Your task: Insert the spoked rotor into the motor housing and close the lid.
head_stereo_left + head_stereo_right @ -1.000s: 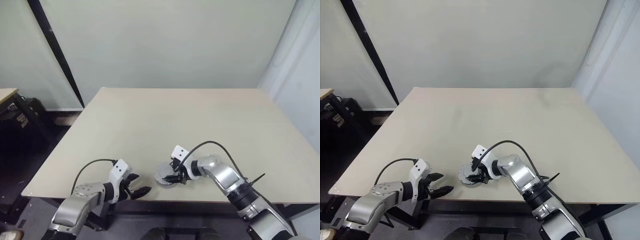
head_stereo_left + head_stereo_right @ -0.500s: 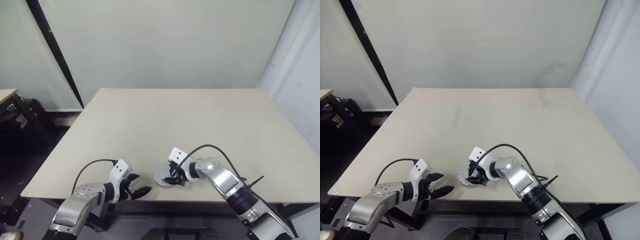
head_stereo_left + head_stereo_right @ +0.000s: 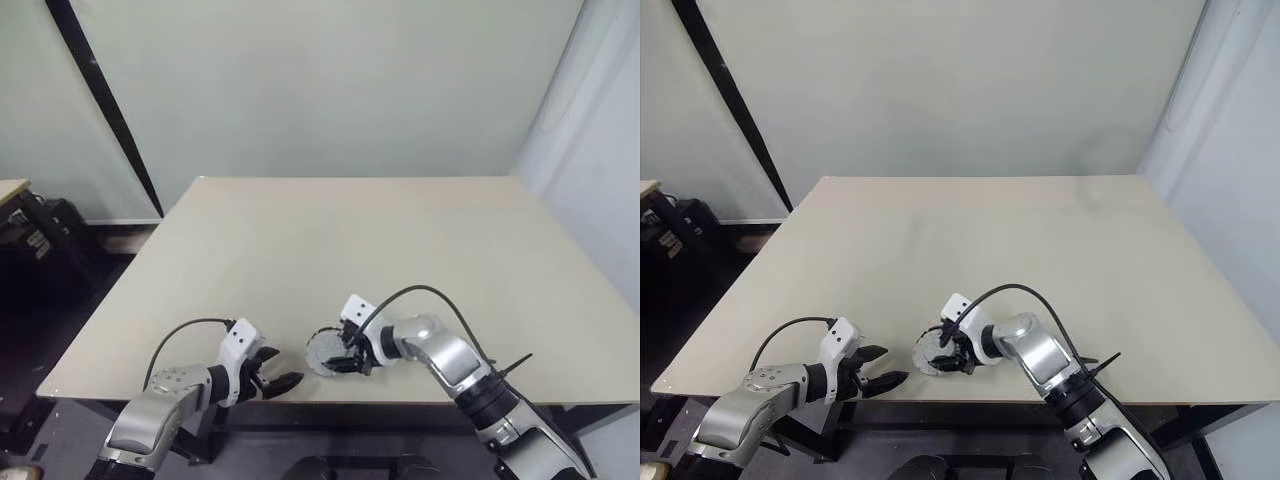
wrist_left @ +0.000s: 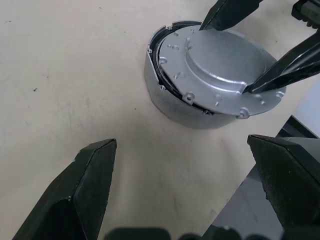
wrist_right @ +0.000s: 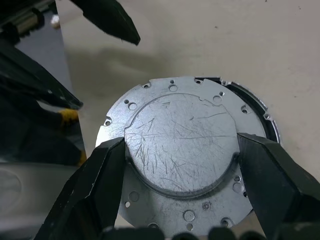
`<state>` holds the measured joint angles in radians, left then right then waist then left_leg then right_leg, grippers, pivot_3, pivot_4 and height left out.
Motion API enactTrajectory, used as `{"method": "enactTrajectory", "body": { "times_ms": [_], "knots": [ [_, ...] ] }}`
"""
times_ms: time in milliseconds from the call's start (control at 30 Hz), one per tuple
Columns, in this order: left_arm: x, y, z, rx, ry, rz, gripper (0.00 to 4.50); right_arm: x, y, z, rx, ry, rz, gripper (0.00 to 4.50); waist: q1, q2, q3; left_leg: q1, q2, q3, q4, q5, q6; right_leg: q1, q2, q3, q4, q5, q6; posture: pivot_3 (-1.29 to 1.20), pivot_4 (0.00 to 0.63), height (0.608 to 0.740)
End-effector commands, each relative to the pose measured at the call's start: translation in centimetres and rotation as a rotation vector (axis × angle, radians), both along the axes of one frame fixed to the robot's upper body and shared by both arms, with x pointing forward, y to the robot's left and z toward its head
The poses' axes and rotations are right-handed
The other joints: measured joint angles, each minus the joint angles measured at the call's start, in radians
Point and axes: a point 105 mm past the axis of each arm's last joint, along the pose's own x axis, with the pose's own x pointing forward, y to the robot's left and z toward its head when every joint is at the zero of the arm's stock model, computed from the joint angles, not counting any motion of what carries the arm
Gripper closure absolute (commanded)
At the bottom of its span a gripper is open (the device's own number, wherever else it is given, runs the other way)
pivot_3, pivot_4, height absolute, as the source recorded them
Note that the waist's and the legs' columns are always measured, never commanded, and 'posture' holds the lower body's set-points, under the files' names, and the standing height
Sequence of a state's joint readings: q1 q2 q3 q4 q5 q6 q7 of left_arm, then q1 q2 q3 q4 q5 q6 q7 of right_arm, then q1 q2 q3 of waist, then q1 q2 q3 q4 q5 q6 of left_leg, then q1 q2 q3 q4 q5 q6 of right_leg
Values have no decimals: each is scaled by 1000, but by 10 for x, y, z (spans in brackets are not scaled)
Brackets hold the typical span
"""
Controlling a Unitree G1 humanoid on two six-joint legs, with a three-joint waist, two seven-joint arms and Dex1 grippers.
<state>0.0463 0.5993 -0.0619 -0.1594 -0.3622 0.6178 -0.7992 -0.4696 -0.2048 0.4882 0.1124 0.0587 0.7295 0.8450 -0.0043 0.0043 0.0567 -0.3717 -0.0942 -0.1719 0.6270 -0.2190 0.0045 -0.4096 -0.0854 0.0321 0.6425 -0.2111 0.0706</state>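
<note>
Right gripper [image 5: 181, 165] grasping the lid [image 5: 182, 150], lid sitting askew on the motor housing [image 4: 172, 97] near desk [image 3: 400, 240] front edge, left gripper [image 4: 185, 185] released beside it

Wall [image 3: 330, 90]: plain pale green, evenly lit.
Surface [image 3: 400, 240]: beige rectangular top, centre of frame.
Black bar [image 3: 105, 105]: leaning diagonally, upper left.
Floor [image 3: 50, 310]: dark, lower left.
Curtain [image 3: 600, 150]: white, right edge.
</note>
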Motion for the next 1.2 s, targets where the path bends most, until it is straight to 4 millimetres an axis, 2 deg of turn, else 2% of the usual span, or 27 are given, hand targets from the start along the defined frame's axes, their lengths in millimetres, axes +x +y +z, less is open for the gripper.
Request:
{"method": "enactTrajectory", "body": {
  "times_ms": [33,233,433,533,900,1200],
  "knots": [
    [4,-4,10,-3,-43,-15,0,5,7,18,64,-37,12,1291,0,0,0,0,0,0,0,0,0,0,0,0,0,0,0,0,0,740],
    [24,3,14,1,-105,122,0,5,9,17,60,-48,12,1291,1,0,0,0,0,0,0,0,0,0,0,0,0,0,0,0,0,740],
    [18,-3,16,-13,-105,67,0,5,11,22,71,-59,21,1291,-2,0,0,0,1,1,0,0,0,0,0,0,0,1,-1,0,0,740],
    [21,-1,15,3,-114,89,618,7,11,24,74,-73,19,1291,-3,0,0,0,0,1,0,0,0,0,0,0,0,1,-1,0,0,740],
    [21,-1,16,-2,-143,79,4479,11,12,34,116,-89,-7,1291,-12,0,0,0,0,1,0,0,0,0,0,0,0,1,-1,0,0,740],
    [19,-1,15,7,-140,71,4500,13,15,26,78,-112,-37,1291,-11,0,0,0,0,1,0,0,0,0,0,0,0,1,-2,0,0,740]
  ]
}}
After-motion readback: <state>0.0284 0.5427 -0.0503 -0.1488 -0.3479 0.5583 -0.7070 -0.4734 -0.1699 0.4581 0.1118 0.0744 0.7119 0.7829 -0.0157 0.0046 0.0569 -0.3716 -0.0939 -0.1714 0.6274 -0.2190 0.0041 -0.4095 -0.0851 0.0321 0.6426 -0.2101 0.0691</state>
